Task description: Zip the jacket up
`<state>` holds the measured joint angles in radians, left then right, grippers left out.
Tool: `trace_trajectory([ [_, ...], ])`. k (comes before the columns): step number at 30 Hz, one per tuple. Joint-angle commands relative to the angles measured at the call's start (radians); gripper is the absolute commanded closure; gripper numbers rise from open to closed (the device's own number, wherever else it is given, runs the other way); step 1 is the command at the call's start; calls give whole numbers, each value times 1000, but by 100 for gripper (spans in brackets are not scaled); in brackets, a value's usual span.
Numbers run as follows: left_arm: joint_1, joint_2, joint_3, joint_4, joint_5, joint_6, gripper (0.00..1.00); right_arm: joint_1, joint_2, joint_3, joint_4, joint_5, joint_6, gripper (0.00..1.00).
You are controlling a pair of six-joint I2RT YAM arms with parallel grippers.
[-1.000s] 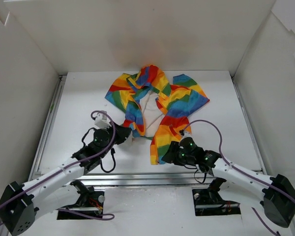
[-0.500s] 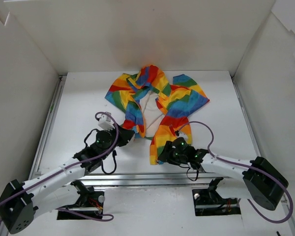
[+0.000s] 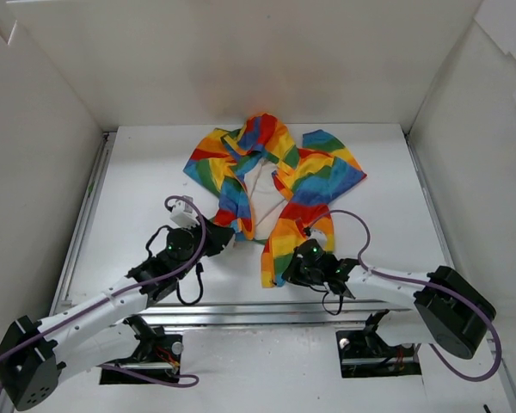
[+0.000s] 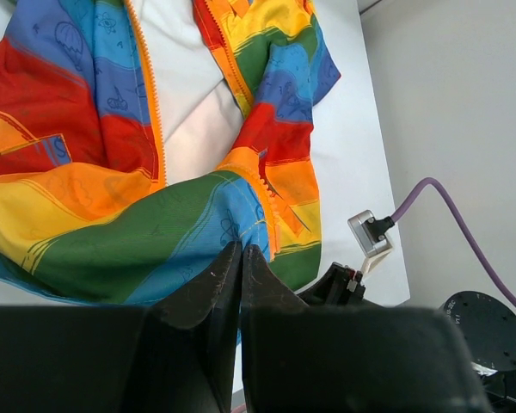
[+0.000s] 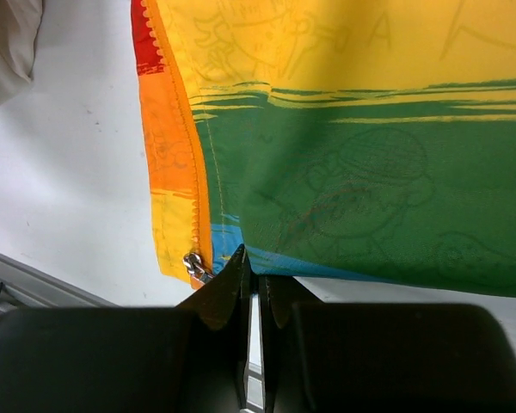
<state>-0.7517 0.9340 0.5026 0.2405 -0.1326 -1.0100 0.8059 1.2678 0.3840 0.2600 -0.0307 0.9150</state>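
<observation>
the jacket [image 3: 271, 176] lay open and rumpled on the white table [image 3: 146, 172], toward 12 o'clock from both arm bases, its hood bunched at the far end and its white lining [image 3: 262, 185] showing between the two rainbow front panels. the panel on the left ended in a short point at about 7 o'clock of the garment. the other panel ran longer toward 6 o'clock, ending in yellow, green and blue stripes. the left gripper [image 3: 226, 234] sat at the tip of the left-hand panel. in its wrist view the two dark fingers were pressed together with no gap between them, pinching the blue edge of the fabric just beside the orange zipper teeth [image 4: 153, 112]. a purple cable [image 4: 447, 198] curved away at 3 o'clock of that view. the right gripper [image 3: 285, 268] sat at the bottom hem of the longer panel. its fingers were also pressed nearly flat against each other, with the blue hem caught at their tips. the metal zipper slider [image 5: 194, 265] hung at the very bottom of the orange tape, just beside those fingertips at about 9 o'clock. the two panel edges lay apart, the zipper not joined.
</observation>
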Motion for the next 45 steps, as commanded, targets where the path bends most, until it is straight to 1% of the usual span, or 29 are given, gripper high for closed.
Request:
trace_trajectory([
  [1,14,0,62,54,-4,-13,100,6,-21,52,-1,-23,-60,100],
  [3,23,3,79,51,8,-9,100,3,-74,73,22,-31,-82,100],
  [5,32,0,96,49,19,1,100,-13,-109,137,33,-63,-134,100],
  [7,41,-9,108,57,16,2,100,-62,-153,191,64,-130,-153,100],
  [8,52,-12,116,60,17,5,100,-73,-172,208,105,-152,-148,100],
  [10,61,-24,138,60,22,14,100,-86,-183,257,143,-196,-149,100],
  [13,61,-46,143,94,8,21,100,-89,-185,291,226,-213,-137,100],
  [17,61,-58,166,83,11,25,100,-103,-211,270,391,-219,-96,100],
  [20,71,-67,151,114,17,16,100,-111,-220,250,438,-216,-58,100],
  [22,71,-66,165,88,21,19,100,-117,-231,254,368,-212,-47,100],
  [23,71,-70,163,60,19,24,100,-119,-240,251,261,-210,-53,100],
  [24,71,-78,154,60,11,24,100,-117,-243,242,219,-213,-57,100],
  [25,71,-93,125,63,5,19,100,-111,-248,204,135,-230,-64,100],
  [27,71,-106,105,45,-13,17,100,-94,-275,146,56,-221,-61,100],
  [28,71,-112,102,16,-16,24,100,-93,-280,95,-32,-215,-61,100],
  [29,71,-113,97,11,-19,24,100,-86,-298,69,-71,-200,-64,100],
  [30,71,-115,76,17,-21,21,100,-73,-309,21,-102,-149,-62,100],
  [31,71,-112,62,37,-18,7,100,-71,-318,6,-167,-132,-64,100],
  [36,71,-72,68,32,4,10,100,-60,-380,-46,-350,-25,-48,100],
  [37,71,-69,62,40,7,8,100,-62,-407,-54,-370,-9,-44,96],
  [38,71,-66,59,49,11,1,100,-60,-419,-57,-390,6,-42,82],
  [40,71,-55,70,37,21,5,100,-56,-456,-65,-422,23,-28,63],
  [41,71,-51,77,30,18,16,100,-57,-467,-82,-418,12,-19,46],
  [42,71,-49,76,36,16,16,100,-56,-476,-91,-401,3,-15,42],
  [44,71,-43,64,51,21,5,100,-56,-481,-106,-383,-29,-2,37],
  [45,71,-38,66,49,21,7,100,-51,-476,-109,-364,-41,5,37],
])
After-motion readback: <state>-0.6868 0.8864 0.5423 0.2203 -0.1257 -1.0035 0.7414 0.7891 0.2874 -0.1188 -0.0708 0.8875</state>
